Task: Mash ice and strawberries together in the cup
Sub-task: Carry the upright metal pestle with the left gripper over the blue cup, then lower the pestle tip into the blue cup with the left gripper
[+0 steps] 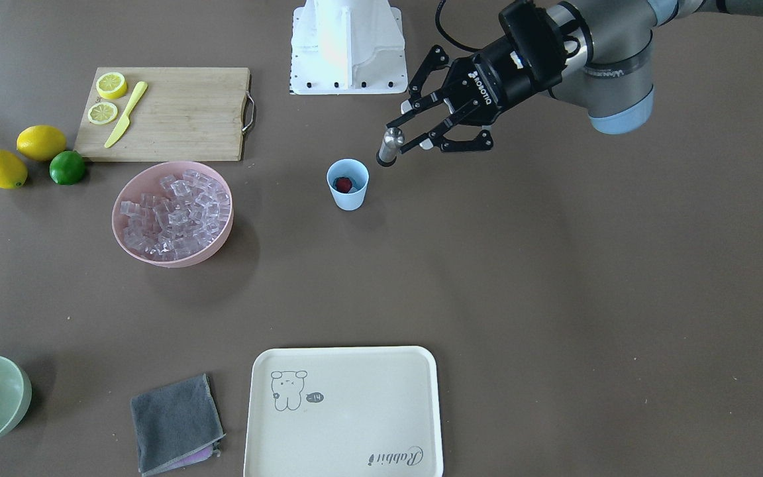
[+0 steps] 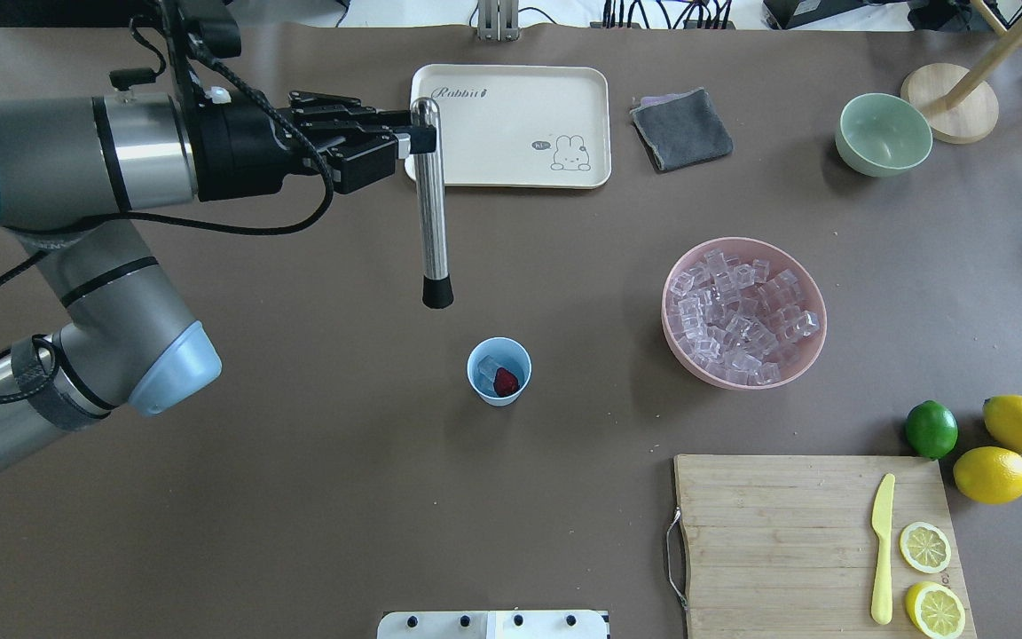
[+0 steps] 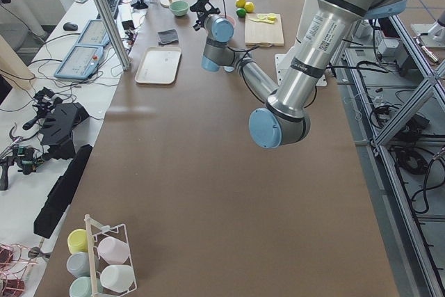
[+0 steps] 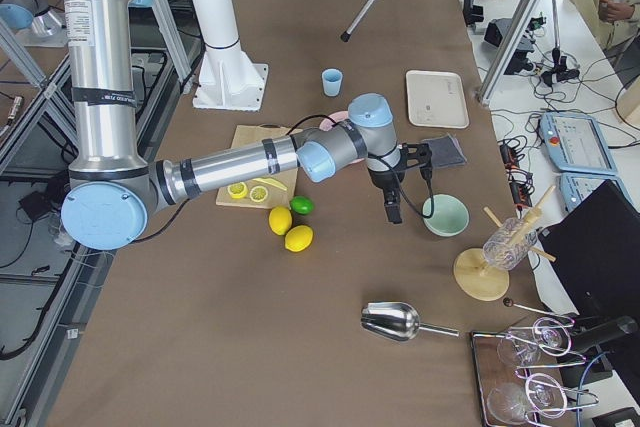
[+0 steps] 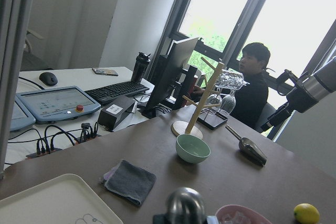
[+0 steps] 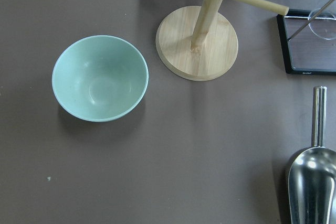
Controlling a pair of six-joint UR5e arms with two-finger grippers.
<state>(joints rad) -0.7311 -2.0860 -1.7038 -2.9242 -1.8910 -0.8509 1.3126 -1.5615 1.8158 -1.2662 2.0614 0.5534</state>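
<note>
Muddler (image 2: 430, 209) juts at a slant from the left gripper (image 2: 413, 139), which is clamped on its upper end, black tip down, clear of the table (image 2: 298, 497). The cup (image 1: 348, 199) stands mid-table, below and to the right of that tip, strawberry (image 2: 505, 382) and one ice cube (image 2: 487, 364) inside. Left arm is far nearer; the right gripper (image 4: 392, 212), off by the green bowl (image 4: 447, 217), is open.
</note>
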